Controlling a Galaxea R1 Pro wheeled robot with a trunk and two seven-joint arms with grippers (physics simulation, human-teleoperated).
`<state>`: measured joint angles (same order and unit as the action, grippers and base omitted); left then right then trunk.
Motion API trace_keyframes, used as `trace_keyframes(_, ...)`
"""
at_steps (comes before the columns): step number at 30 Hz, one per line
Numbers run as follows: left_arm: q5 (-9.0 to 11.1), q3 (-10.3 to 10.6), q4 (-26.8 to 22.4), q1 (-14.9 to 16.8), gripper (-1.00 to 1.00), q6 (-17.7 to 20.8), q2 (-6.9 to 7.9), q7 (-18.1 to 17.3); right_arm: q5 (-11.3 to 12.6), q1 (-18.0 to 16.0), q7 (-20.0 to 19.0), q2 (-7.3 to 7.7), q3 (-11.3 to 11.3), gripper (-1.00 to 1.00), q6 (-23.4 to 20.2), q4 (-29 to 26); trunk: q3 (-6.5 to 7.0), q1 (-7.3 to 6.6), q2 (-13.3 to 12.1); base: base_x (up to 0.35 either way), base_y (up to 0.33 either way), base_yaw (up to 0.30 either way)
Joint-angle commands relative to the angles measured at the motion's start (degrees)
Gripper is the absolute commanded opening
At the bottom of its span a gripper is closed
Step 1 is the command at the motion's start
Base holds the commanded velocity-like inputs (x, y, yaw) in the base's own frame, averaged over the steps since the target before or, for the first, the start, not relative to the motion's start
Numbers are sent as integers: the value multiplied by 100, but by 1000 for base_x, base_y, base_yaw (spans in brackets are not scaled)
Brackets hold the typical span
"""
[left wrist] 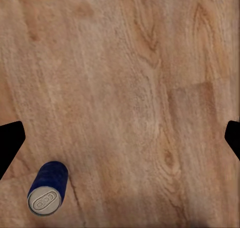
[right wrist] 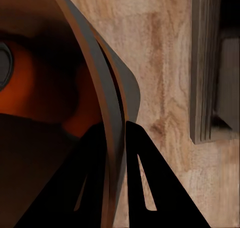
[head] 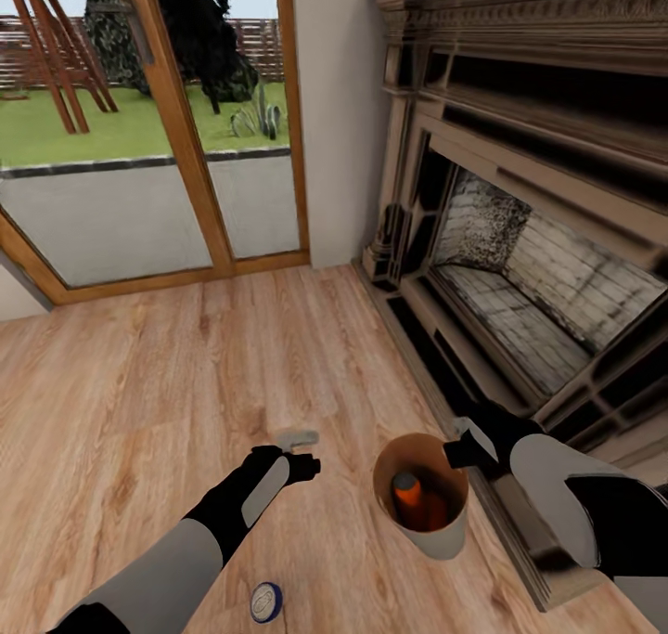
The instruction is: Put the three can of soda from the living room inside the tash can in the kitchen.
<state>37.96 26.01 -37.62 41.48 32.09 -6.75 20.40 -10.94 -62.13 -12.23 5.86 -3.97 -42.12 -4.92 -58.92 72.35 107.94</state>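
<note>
The trash can (head: 436, 534), grey outside and tan inside, is by the fireplace hearth. My right gripper (head: 461, 453) is shut on its rim; in the right wrist view the two fingers (right wrist: 95, 158) pinch the thin wall (right wrist: 107, 92) between them. Two orange soda cans (head: 415, 502) lie inside the bin, and one (right wrist: 35, 95) shows in the right wrist view. The dark blue soda can (head: 265, 602) stands upright on the wood floor near my left forearm, also seen as the blue can (left wrist: 48, 188) in the left wrist view. My left gripper (head: 301, 467) hangs open above bare floor, its fingertips (left wrist: 10, 143) wide apart.
The dark ornate fireplace (head: 529, 244) and its raised hearth edge (head: 520, 541) run along the right. Wood-framed glass doors (head: 176, 133) stand at the back left, with a white wall section (head: 334, 105) between them and the fireplace. Wood floor (head: 139, 383) spreads across the left.
</note>
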Motion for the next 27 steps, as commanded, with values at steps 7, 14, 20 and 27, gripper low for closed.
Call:
trace_keyframes(7,1,-1,1,0,100,-1,-1,-1,143,-1,-27,-79,148,-100,-15,7,-34,0,0,1,-26,159)
trace_keyframes(14,1,0,1,0,100,-1,-1,-1,140,-1,-25,-109,151,-100,-15,8,-56,0,0,0,-2,103)
trace_keyframes(20,12,-4,1,0,100,3,-1,-1,141,-1,-25,-111,148,-100,-15,8,-59,0,0,0,0,11)
trace_keyframes(27,22,-8,1,0,100,20,-6,1,141,-1,-27,-120,149,-100,-12,8,-59,0,0,0,0,1)
